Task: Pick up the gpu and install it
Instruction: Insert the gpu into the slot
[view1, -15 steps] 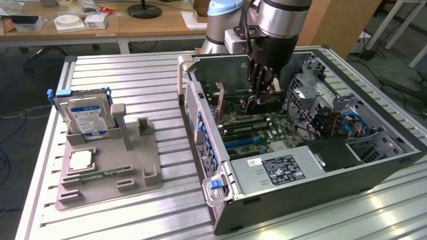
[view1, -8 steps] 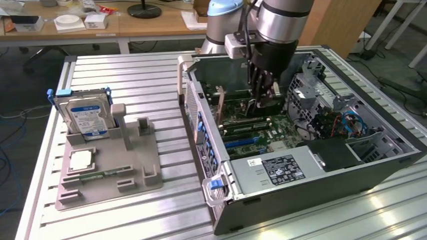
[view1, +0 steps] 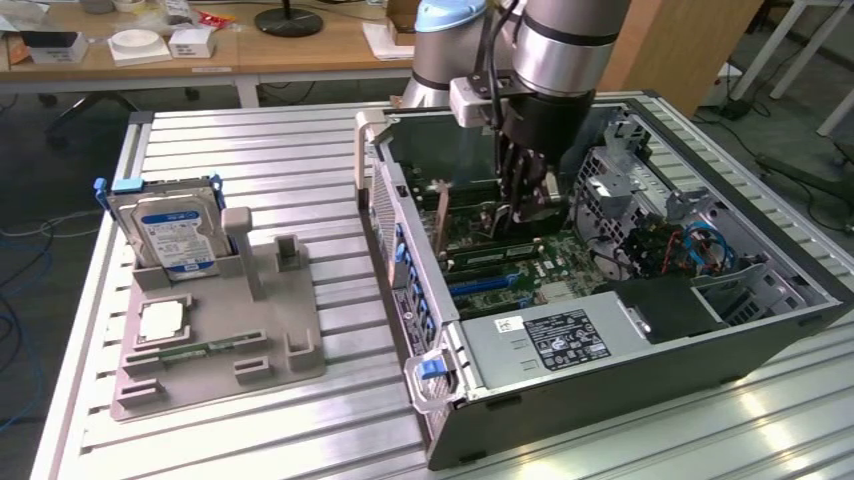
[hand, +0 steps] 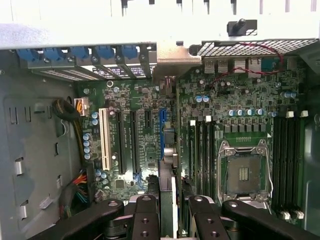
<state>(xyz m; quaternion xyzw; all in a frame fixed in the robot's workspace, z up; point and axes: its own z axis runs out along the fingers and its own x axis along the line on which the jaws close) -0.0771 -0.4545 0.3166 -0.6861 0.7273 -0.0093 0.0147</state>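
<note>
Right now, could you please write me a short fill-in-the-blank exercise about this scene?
1. The claw is shut on the gpu, reaching inside the open computer ____.
2. On the grey holder on the table, the hard drive stands ____.
3. The processor socket on the motherboard is ____.

Missing words: case; upright; empty.

1 gpu (hand: 168, 192), 1 hard drive (view1: 174, 232), 1 case (view1: 754, 335).
</note>
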